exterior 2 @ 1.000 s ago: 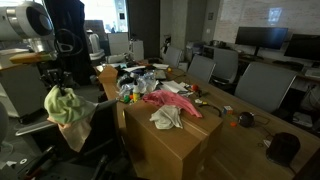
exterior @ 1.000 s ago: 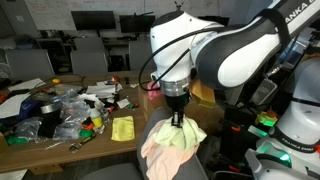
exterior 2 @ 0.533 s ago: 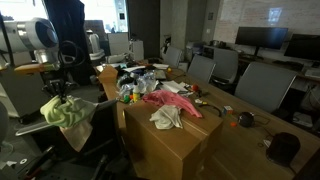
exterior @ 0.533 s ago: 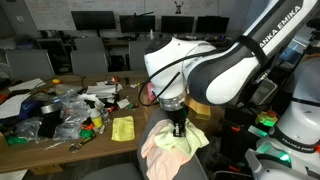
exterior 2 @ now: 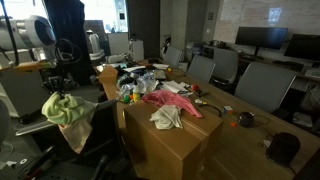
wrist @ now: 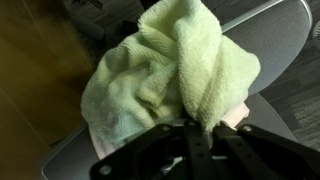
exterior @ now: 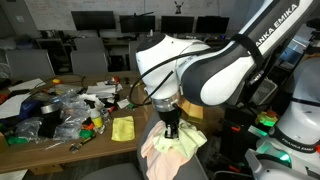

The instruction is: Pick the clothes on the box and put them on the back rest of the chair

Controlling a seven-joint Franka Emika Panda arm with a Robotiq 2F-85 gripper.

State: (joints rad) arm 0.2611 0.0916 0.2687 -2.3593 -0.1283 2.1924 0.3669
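The arm has sunk lower; the gripper (exterior: 171, 128) still pinches the green towel (exterior: 181, 147), draped just beneath it over the chair's back rest (wrist: 283, 47). Placing looks underway; releasing comes next.

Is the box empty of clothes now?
No, a pink cloth and a pale cloth lie on top of the cardboard box.

Wrist view: your green towel (wrist: 175, 75) is rough, looped terry cloth; at two o'clock the chair back rest (wrist: 280, 40) looks smooth, matt grey. Arm shell (exterior: 165, 60) glossy white; box (exterior 2: 165, 150) matt brown board.
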